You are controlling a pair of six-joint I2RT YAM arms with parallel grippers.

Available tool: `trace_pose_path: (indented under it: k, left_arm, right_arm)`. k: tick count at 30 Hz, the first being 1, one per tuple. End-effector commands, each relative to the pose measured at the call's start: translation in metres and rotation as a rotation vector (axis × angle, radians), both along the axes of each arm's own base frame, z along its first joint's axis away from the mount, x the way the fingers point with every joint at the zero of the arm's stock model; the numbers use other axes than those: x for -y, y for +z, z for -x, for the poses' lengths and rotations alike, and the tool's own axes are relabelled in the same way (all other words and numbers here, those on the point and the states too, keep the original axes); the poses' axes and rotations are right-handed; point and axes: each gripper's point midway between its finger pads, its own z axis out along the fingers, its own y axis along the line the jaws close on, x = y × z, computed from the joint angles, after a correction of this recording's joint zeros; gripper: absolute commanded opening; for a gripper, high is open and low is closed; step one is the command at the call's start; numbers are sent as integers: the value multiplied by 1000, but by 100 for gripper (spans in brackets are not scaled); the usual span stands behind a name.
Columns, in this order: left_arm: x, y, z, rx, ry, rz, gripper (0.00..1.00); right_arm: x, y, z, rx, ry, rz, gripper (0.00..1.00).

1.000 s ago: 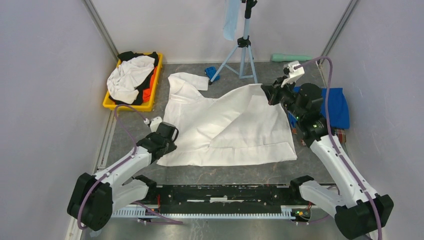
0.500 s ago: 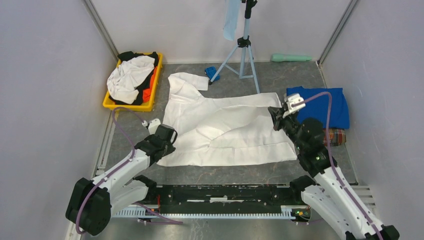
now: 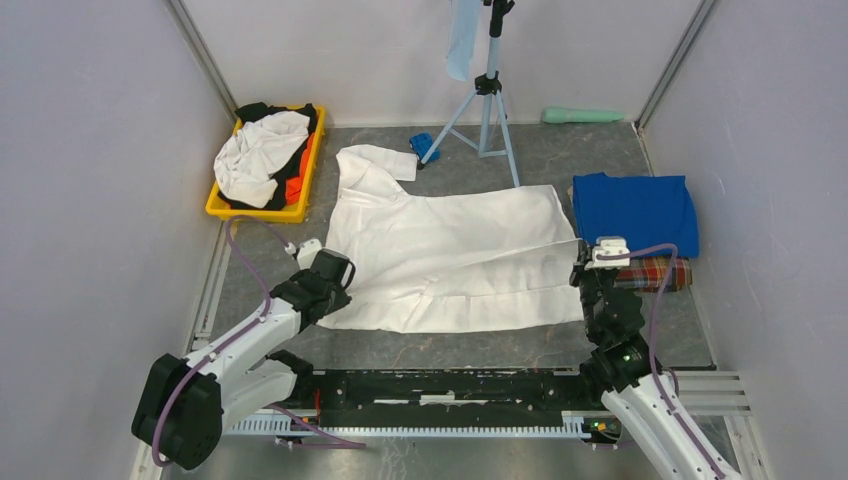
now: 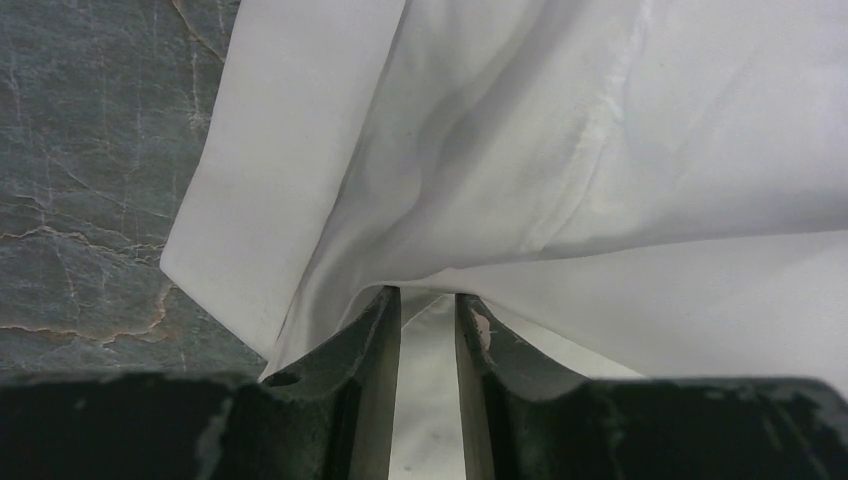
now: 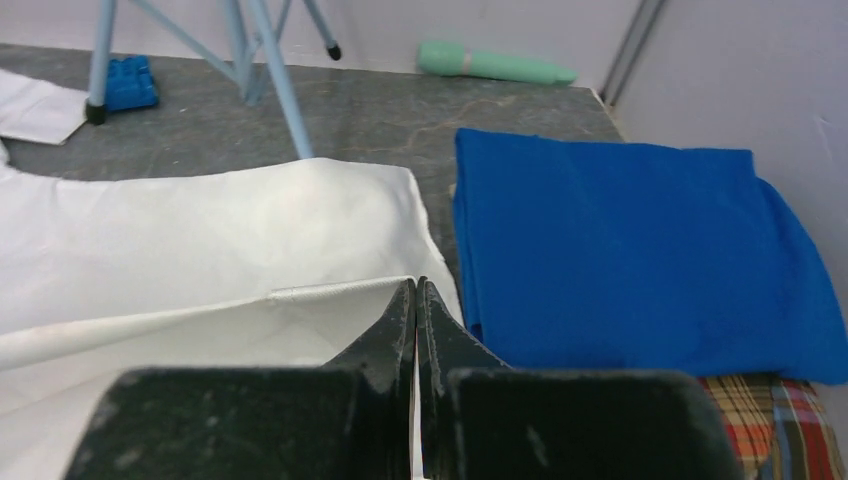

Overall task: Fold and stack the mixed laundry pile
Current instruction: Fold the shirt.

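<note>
White shirt [image 3: 450,250]: spread across the middle of the table [image 3: 460,345], collar end at the far left, hem toward the right, with 1 layer folded over along its near part.
Left gripper [image 4: 428,300]: at the shirt's near-left corner; its 2 fingers stand a narrow gap apart with white cloth lying loose between them, and more folds bunch just beyond the tips.
Right gripper [image 5: 416,290]: at the shirt's right edge, near side; jaws pressed together on the stitched hem.
Blue T-shirt [image 3: 635,212]: folded flat at the right of the table, just beside the white shirt's right edge.
Plaid cloth [image 3: 655,273]: red and green, showing at the blue T-shirt's near edge, partly under it.
Yellow tray [image 3: 250,213]: far left, apart from the shirt, holding the rest of the laundry [image 3: 258,155], a crumpled white garment on top of black and orange pieces.
Tripod [image 3: 487,90]: far middle, 1 leg ending beside the shirt's far edge.
Small blue object [image 3: 423,145]: by the tripod's left foot.
Green cylinder [image 3: 580,115]: lying against the far wall, right side.
</note>
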Motion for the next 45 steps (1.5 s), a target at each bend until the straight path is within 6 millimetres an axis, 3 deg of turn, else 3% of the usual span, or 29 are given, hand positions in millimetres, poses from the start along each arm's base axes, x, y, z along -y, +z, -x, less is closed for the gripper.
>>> trace_pose_path:
  k: [1,8,11,12,17,23,29,34,37,41,45]
  left_arm:
    - [1,5,-4,26,30,24,33]
    - [7,20,7,50,3,94,31]
    - [11,40,8,94,-9,137,30]
    - [12,47,7,110,-14,147,31]
    - [17,91,-5,229,-58,173,34]
    - [27,116,-22,314,-79,209,39]
    - [55,103,-38,271,-152,271,38]
    - [75,84,-34,196,-274,291,36]
    - [83,72,-27,136,-362,288,35]
    - [82,45,-14,27,-392,258,32]
    - [68,27,-6,-13,-335,214,30]
  right_arm:
    - [32,7,4,88,-184,-85,0]
    - [23,-25,10,91,-138,-216,0]
    - [30,-29,13,101,-192,-315,0]
    - [29,-43,13,77,-196,-331,0]
    - [33,-73,14,57,-251,-478,0]
    - [48,-93,20,40,-354,-525,0]
    - [45,-107,20,10,-353,-540,0]
    - [23,-105,13,3,-222,-523,0]
    - [22,-107,15,-19,-219,-518,0]
    - [29,-116,19,-54,-271,-535,0]
    - [30,-122,22,-74,-299,-583,0]
